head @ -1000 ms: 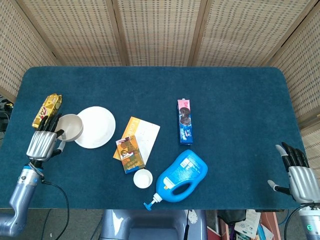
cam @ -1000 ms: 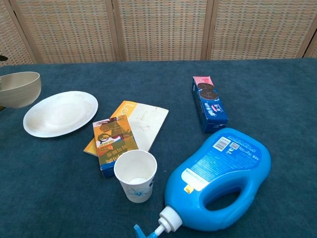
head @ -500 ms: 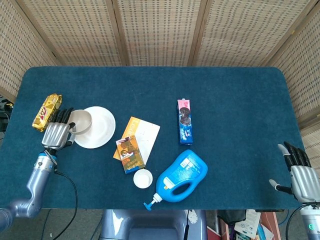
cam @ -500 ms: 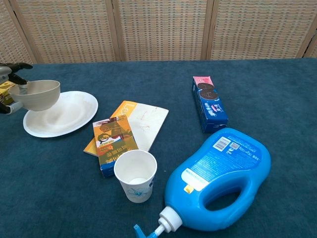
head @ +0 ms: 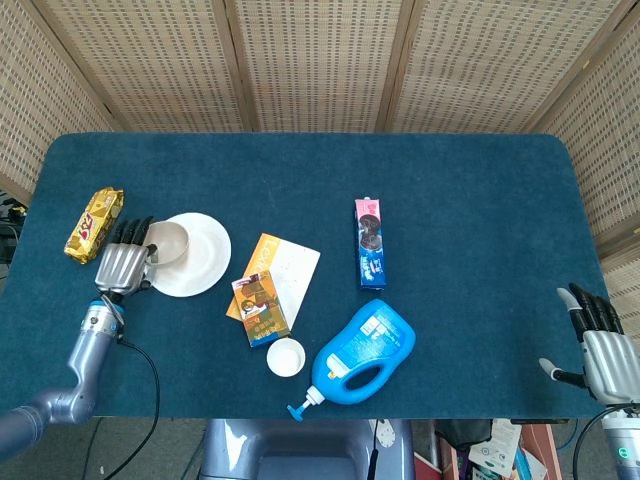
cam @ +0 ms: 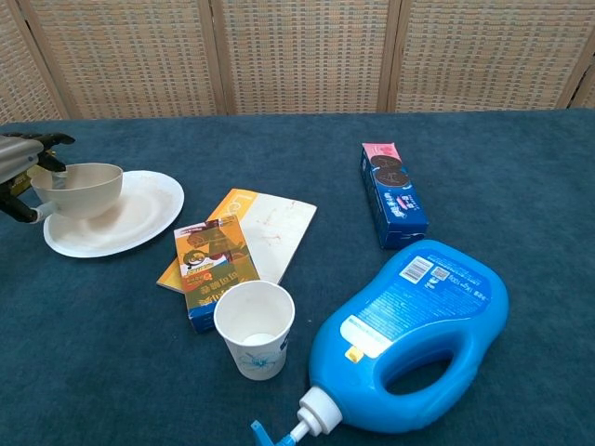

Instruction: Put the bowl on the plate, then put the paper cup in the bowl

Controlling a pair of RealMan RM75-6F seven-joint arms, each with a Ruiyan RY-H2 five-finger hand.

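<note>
Near the worktop's left edge: bowl (cam: pixel 82 189) on plate (cam: pixel 139 218), rim gripped by left hand (head: pixel 123 266) fingers. Near front edge: paper cup (cam: pixel 254 329), upright, beside blue jug (cam: pixel 409 334). At front right corner: right hand (head: pixel 600 350), fingers apart, holding nothing.

blue-clothed table (head: pixel 470 210) carries plate (head: pixel 203 262), paper cup (cam: pixel 254 330), detergent bottle (cam: pixel 414 334), biscuit box (cam: pixel 392 194).
</note>
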